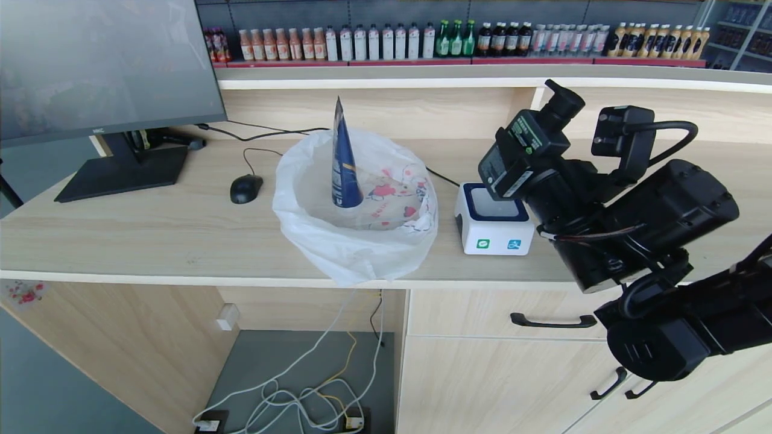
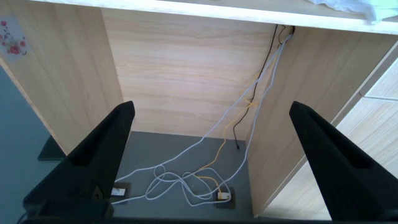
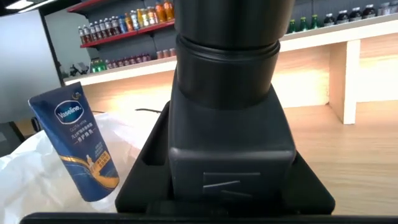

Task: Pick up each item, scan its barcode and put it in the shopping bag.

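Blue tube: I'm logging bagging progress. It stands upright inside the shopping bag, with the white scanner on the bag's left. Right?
Not quite. The head view shows the white scanner to the right of the shopping bag, not its left. The blue tube does stand upright inside that bag.

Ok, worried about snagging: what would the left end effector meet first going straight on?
Likely the hanging cables, or the wooden back panel under the counter right behind them; depth is unclear. The left end effector is open, empty.
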